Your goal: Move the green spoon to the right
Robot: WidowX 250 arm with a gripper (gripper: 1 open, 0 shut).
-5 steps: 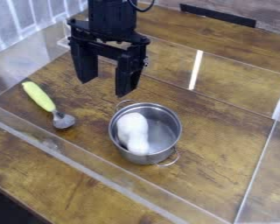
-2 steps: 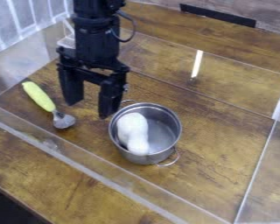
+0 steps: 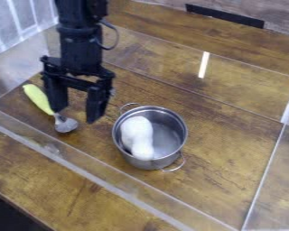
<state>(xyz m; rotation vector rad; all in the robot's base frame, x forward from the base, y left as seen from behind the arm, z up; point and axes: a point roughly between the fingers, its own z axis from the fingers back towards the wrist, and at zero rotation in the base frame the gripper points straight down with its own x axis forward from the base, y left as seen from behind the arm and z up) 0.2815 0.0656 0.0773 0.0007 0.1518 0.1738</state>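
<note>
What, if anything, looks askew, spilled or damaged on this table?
Nothing stands out. The spoon with the yellow-green handle lies flat beside the open gripper, and the steel pot stands upright holding a white object.

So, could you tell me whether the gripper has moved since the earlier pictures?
Yes. The open gripper has moved left and down, away from above the pot, and now hangs over the spoon.

A steel pot [image 3: 151,135] stands on the wooden table [image 3: 219,81], toward five o'clock of centre, holding a white object [image 3: 137,136]. Clear plastic walls [image 3: 270,171] fence the table.
</note>
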